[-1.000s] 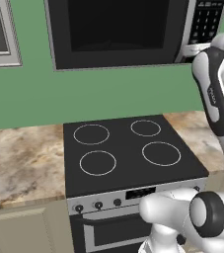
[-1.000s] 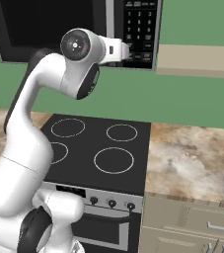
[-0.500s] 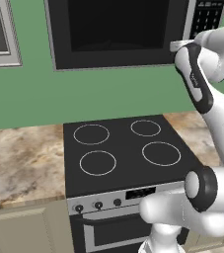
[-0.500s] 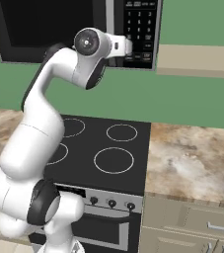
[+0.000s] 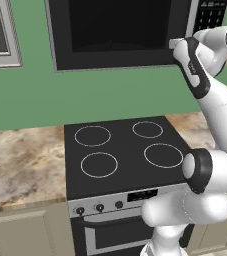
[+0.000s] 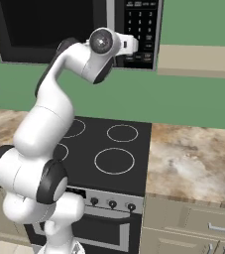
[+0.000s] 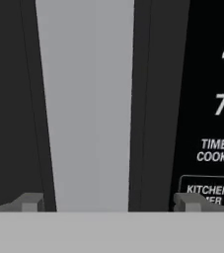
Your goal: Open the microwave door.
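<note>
The microwave (image 5: 135, 59) hangs over the stove, its black microwave door (image 5: 117, 27) (image 6: 44, 25) shut. A vertical silver handle (image 7: 84, 104) (image 5: 189, 17) runs along the door's right edge, next to the keypad (image 7: 217, 123) (image 6: 142, 30). My gripper (image 7: 108, 202) (image 5: 174, 44) (image 6: 135, 45) is up against the lower part of that handle and is open. In the hand view one fingertip (image 7: 32, 201) stands left of the silver bar and the other on the keypad side, with the bar between them and nothing gripped.
The black four-ring stove (image 5: 125, 150) (image 6: 109, 149) with its oven front sits below, flanked by marbled counters (image 5: 20, 160) (image 6: 193, 158). A framed panel (image 5: 0, 30) hangs at the upper left. My arm's wrist (image 6: 99, 42) juts out in front of the microwave.
The arm has swung its upper links round and the hand has edged a little closer to the microwave's handle. The door has stayed shut and the jaws have stayed wide.
</note>
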Motion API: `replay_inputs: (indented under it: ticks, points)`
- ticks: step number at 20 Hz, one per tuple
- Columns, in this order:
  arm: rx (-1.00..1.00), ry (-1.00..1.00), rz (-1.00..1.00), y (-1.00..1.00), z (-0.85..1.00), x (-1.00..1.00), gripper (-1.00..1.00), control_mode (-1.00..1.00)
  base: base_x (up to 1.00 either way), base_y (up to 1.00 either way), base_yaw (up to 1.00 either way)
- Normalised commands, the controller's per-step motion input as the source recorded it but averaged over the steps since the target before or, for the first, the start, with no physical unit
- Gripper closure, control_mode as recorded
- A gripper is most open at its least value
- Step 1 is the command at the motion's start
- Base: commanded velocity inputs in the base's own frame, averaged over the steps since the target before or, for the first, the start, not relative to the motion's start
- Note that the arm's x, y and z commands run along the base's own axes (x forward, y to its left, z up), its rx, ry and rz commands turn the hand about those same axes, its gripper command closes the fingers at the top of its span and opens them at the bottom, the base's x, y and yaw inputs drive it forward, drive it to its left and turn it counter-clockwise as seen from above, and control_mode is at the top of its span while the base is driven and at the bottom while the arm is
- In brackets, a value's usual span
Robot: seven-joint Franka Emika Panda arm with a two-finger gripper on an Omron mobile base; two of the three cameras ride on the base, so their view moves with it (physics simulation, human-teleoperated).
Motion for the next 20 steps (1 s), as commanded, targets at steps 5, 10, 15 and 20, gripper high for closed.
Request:
replay_inputs:
  ticks: [5,10,15,20]
  points:
    - [0.0,0.0,0.08,-0.11,0.0,0.74,-1.0,-1.0,0.0,0.0,0.0]
    - [0.0,0.0,0.06,0.0,-0.04,0.66,1.0,-1.0,0.0,0.0,0.0]
    - [-0.01,0.01,0.03,-0.09,0.0,-0.33,1.0,-1.0,0.0,0.0,0.0]
    - [-0.03,0.01,0.11,-0.37,0.08,-1.0,1.0,-1.0,0.0,0.0,0.0]
